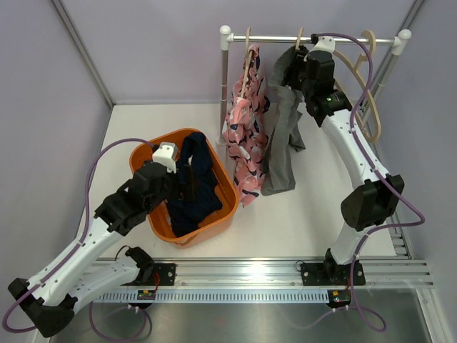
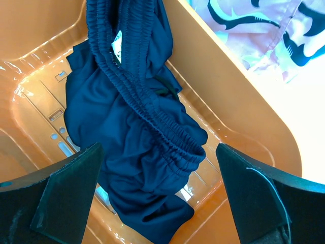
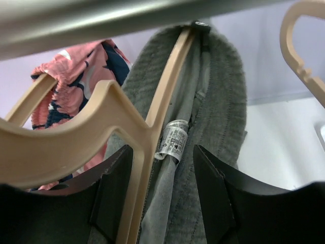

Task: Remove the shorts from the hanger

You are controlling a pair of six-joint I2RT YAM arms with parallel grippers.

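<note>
The right gripper (image 3: 161,157) is up at the rail (image 3: 101,20). Its two dark fingers stand partly apart on either side of a beige hanger (image 3: 117,107) and the waistband of the grey shorts (image 3: 223,101). A white care label (image 3: 172,140) hangs in the gap between the fingers. The wrist view alone gives this close look, yet it does not show whether the fingers press the cloth or only straddle it. To the gripper's left in that view hang the pink patterned shorts (image 3: 76,76) on their own hanger. To its right is the curve of an empty hanger (image 3: 299,46).

The top view adds what the wrist camera misses: below the gripper the grey shorts hang full length from the rail, their hem reaching down toward the table (image 1: 307,207).

The left gripper (image 2: 158,150) has its fingers spread wide with nothing between them. Directly beneath it the navy shorts (image 2: 101,101) lie crumpled in the orange basket (image 2: 244,117), elastic waistband uppermost. Its wrist view shows the pink cloth just beyond the basket's far rim.
</note>
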